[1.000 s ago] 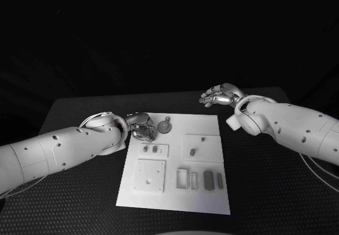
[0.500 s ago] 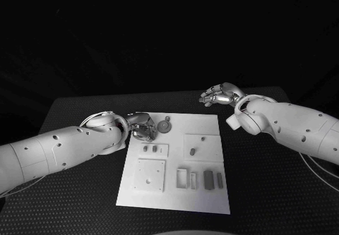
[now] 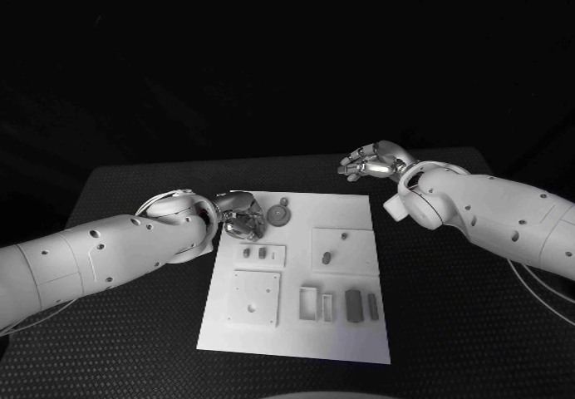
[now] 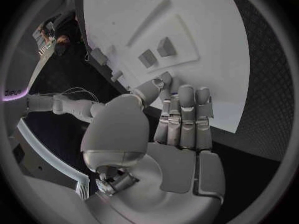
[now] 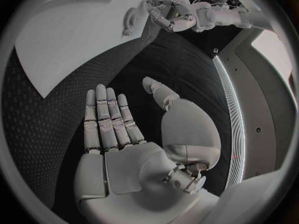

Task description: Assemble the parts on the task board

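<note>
We see the black table (image 3: 132,332) carrying the white task board (image 3: 347,218) in its middle, with the small grey parts (image 3: 355,304) lying in a row near the board's near edge and a round part (image 3: 278,215) near its far left corner. Our left hand (image 3: 241,218) hangs at the board's far left corner just beside that round part, fingers curled and close together, holding nothing. Our right hand (image 3: 375,161) is off the board's far right corner, well apart from the parts, fingers extended and empty.
</note>
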Controlling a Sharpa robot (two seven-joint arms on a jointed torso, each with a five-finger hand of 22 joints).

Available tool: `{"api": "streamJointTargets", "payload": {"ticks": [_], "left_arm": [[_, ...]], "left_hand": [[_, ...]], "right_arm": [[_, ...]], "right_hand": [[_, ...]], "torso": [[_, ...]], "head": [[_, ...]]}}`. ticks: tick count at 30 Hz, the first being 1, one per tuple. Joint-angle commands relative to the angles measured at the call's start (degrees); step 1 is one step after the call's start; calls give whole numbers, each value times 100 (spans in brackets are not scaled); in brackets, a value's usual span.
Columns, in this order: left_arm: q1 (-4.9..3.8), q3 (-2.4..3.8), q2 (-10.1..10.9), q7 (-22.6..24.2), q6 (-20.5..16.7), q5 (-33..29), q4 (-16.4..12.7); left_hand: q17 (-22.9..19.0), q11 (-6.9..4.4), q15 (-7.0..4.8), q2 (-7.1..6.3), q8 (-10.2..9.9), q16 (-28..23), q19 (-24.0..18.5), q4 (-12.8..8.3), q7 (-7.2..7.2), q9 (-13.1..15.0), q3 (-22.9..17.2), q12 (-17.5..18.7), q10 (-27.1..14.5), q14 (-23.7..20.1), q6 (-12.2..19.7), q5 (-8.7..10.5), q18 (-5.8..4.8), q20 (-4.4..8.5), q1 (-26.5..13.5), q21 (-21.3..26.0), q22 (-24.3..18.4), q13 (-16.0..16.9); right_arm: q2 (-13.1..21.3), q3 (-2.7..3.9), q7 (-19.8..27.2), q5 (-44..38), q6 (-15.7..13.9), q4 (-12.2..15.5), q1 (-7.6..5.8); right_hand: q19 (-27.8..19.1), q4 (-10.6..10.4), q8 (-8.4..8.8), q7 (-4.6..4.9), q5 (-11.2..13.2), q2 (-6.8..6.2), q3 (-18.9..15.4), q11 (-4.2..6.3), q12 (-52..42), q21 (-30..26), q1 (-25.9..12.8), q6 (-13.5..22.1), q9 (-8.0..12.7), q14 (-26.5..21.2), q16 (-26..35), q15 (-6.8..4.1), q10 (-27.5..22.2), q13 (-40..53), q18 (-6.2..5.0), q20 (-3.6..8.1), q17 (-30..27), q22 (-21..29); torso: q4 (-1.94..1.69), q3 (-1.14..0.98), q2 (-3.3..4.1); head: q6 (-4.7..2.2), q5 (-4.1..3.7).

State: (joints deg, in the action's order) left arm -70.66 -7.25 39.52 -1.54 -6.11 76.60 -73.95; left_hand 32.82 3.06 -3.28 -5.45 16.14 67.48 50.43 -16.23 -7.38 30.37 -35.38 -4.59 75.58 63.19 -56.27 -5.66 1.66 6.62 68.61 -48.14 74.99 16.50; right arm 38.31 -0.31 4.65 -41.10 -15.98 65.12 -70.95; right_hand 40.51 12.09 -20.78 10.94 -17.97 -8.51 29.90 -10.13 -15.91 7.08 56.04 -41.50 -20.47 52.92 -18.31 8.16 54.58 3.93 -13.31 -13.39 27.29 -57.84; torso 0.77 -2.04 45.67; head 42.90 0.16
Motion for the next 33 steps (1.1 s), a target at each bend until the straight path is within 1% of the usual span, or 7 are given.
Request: {"api": "streamJointTargets", "payload": {"ticks": [1, 6, 9, 18, 24, 30, 33], "left_arm": [[32, -22, 21, -87, 127, 1, -16], [32, -19, 28, -108, 92, 1, -27], [32, -17, 38, -126, 54, 1, -47], [32, -10, 73, -133, -48, 1, -45], [30, -2, 119, -108, -162, -30, 33], [25, 29, 138, -48, -277, -168, 164], [10, 58, 146, 15, -459, -468, 268]], "left_hand": [[-13, 21, 23, -115, -118, 12, -56, -20, 23, -50, 7, 59, -88, -65, 239, 27, 85, 214, 31, -9, 113, -17], [-18, 45, 45, -209, -196, 20, -80, -15, 24, -92, 34, 67, -134, -98, 416, 38, 95, 190, 43, -12, 113, -23], [-21, 34, 37, -216, -218, 31, -87, -4, -14, -110, 40, 43, -95, -102, 483, 28, 100, 186, 40, -16, 111, -10], [-26, 6, 11, -226, -258, 57, -70, -3, -30, -145, 34, 18, -31, -79, 610, 7, 106, 200, 59, -30, 107, 13], [-28, -1, 3, -204, -183, 78, -44, 4, -69, -125, 12, 23, -25, -53, 514, -10, 109, 213, 82, -45, 106, 20], [-38, 11, 13, -193, -71, 88, -29, 10, -98, -88, -18, 41, -53, -44, 353, -12, 111, 211, 97, -54, 104, 22], [-39, 12, 12, -192, -58, 90, -27, 17, -103, -83, -19, 39, -51, -42, 335, -9, 110, 210, 88, -56, 104, 25]], "right_arm": [[0, 2, 42, 5, 74, 4, 3], [0, 2, 35, 5, 83, 4, 3], [-4, 2, 31, 5, 92, 6, 6], [-4, 2, 33, 5, 94, 3, 9], [12, 2, 16, -55, 173, 11, 14], [53, 2, 80, -440, 318, 53, 29], [99, 2, 90, -725, 425, 104, 38]], "right_hand": [[41, -19, -28, 116, -13, 1, -18, 3, 34, -22, -27, 7, 9, -24, 20, 34, 55, 0, -40, -7, -9, -9], [41, -18, -28, 116, -13, -1, -18, 3, 35, -23, -26, 8, 9, -25, 21, 34, 54, 0, -40, -7, -9, -10], [42, -18, -28, 116, -12, 0, -19, 2, 35, -24, -27, 9, 10, -25, 21, 35, 54, 0, -40, -7, -9, -11], [42, -18, -28, 115, -10, 0, -20, 1, 38, -28, -27, 11, 11, -26, 21, 38, 52, 0, -40, -7, -10, -13], [46, 11, -32, 112, -1, 5, -5, 2, 41, -39, 13, 9, 13, -25, 20, 41, 54, 0, -43, -4, -10, -21], [96, 195, -66, 102, 119, 54, 105, 12, 36, -75, 271, -37, 18, 4, 4, 48, 90, 5, -54, -8, -3, -55], [167, 289, -101, 81, 167, 75, 153, 34, 8, -79, 385, -97, 14, 60, -31, 23, 151, 13, -73, -10, 17, -79]], "torso": [[2, 2, -1], [-1, 9, 3], [2, 7, 2], [-3, 9, 0], [-2, 6, -3], [-3, 0, -6], [1, -4, -7]], "head": [[1, -2], [-7, -8], [-19, -18], [-15, -24], [-32, -27], [-73, -25], [-91, -30]]}}
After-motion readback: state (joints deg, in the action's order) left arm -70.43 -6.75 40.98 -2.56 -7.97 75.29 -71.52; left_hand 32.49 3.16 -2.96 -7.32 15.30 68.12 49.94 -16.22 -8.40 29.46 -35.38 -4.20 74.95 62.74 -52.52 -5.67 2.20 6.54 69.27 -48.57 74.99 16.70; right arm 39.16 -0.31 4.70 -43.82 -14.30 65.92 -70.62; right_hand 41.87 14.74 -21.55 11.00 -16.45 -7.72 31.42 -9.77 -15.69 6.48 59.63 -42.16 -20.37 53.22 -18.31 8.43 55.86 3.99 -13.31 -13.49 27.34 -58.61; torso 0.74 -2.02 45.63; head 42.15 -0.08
